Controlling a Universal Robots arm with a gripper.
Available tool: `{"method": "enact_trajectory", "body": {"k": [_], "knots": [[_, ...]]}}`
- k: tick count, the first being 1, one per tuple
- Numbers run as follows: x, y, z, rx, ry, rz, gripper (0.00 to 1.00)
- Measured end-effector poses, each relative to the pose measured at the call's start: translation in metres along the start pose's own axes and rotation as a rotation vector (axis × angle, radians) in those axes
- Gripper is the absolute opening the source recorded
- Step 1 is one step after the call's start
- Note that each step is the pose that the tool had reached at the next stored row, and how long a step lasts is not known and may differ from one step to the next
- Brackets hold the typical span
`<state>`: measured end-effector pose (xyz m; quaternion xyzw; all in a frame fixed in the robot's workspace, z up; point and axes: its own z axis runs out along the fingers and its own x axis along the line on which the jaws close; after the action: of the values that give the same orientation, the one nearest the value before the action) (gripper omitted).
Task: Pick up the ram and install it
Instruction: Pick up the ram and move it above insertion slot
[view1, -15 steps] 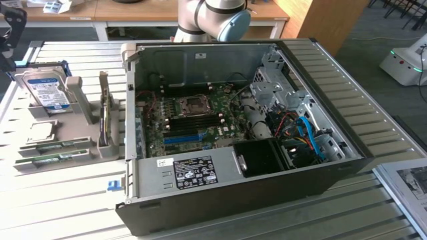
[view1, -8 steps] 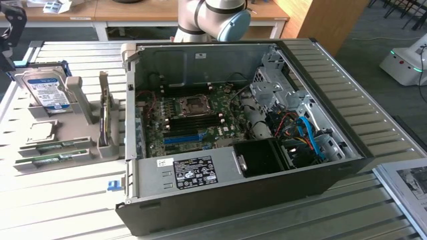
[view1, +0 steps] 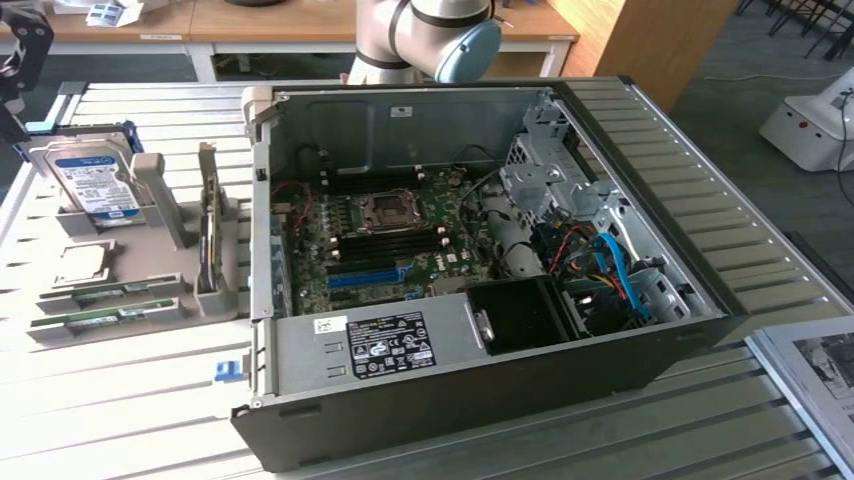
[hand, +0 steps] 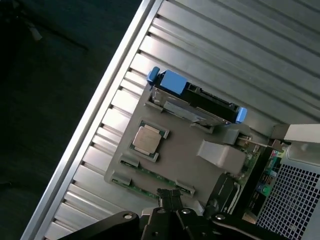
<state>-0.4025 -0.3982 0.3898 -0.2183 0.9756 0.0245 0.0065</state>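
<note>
Plainly the work stands at the reach for the pick, with nothing lifted yet. By the edge of the bench (view1: 120, 410) at the exterior view's left sits a grey parts tray (view1: 150, 268). It carries an upright hard drive (view1: 87, 180), a bare processor chip (view1: 80, 262) and, along the tray's side nearest the exterior camera, the ram (view1: 114, 294), seated in its holder with a second like stick just beside it. Its long axis runs along the bench's slats, one end toward the bench's left edge and the other toward the computer case (view1: 400, 130). In the wrist view the tool (hand: 170, 196) hangs above that side of the tray, over the sticks, its fingers drawn close together with nothing between them. By my judgement a grasp calls for parting the fingers, setting them to pinch across the thin board rather than along it, and coming down squarely at mid-length. An expansion card (view1: 207, 235) stands upright at the tray's case-side end, near enough to mind. Further right, in the open case, the motherboard (view1: 387, 250) shows dark memory slots beside the processor socket that look empty.
</note>
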Motion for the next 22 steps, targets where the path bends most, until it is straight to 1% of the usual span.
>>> {"method": "enact_trajectory", "body": {"k": [22], "knots": [[0.0000,0.0000,0.0000,-0.0090,0.0172,-0.382,0.10]]}}
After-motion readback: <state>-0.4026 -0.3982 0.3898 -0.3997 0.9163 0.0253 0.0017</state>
